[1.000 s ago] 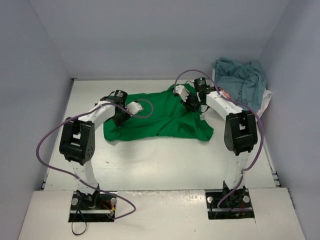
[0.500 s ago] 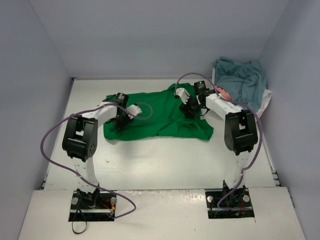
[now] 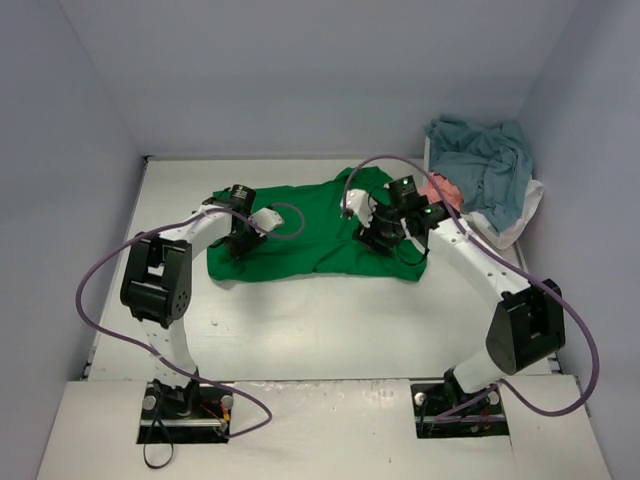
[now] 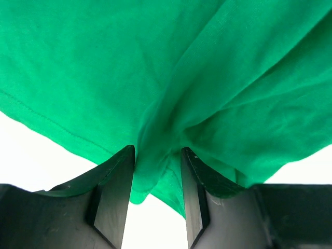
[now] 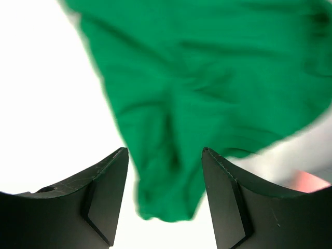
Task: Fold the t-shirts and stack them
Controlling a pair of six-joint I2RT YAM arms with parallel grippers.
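Green t-shirt (image 3: 320, 235) was let go within the last second | left gripper (image 4: 158, 202) had parted its jaws, a pucker of cloth loose between them | right gripper (image 5: 165, 197) stood half open above the shirt's right part | likely one spreading pull finished | shirt lay rumpled, unfolded, mid-table (image 3: 330, 320).

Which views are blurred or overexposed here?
Right wrist: shirt smeared by motion blur, table blown out white. Left wrist: shirt sharp, hem stitching visible, table again blown out. Top: sharp and evenly lit.
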